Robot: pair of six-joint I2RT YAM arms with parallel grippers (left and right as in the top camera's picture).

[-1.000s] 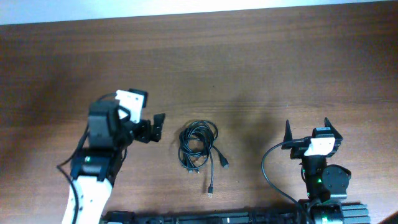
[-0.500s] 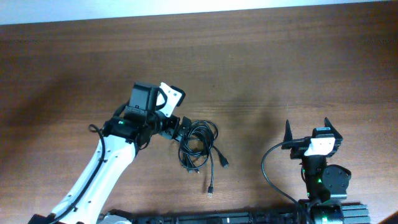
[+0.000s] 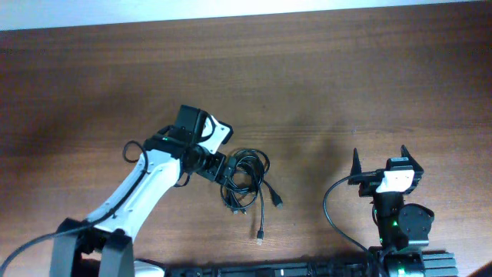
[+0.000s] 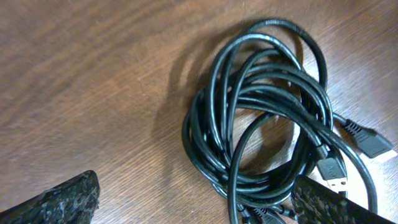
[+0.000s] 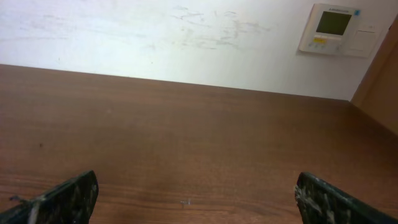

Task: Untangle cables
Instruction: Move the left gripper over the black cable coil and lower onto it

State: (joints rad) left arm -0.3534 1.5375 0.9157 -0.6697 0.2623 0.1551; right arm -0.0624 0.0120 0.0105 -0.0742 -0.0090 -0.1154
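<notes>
We see only the tips of the left gripper in its wrist view, at the bottom corners: spread wide, holding nothing. The cables, one tangled coil on the table, lie between and just beyond those tips; the coil's near edge is cut off, so contact we cannot judge. Farther off, the right gripper, well apart, gapes empty.
</notes>
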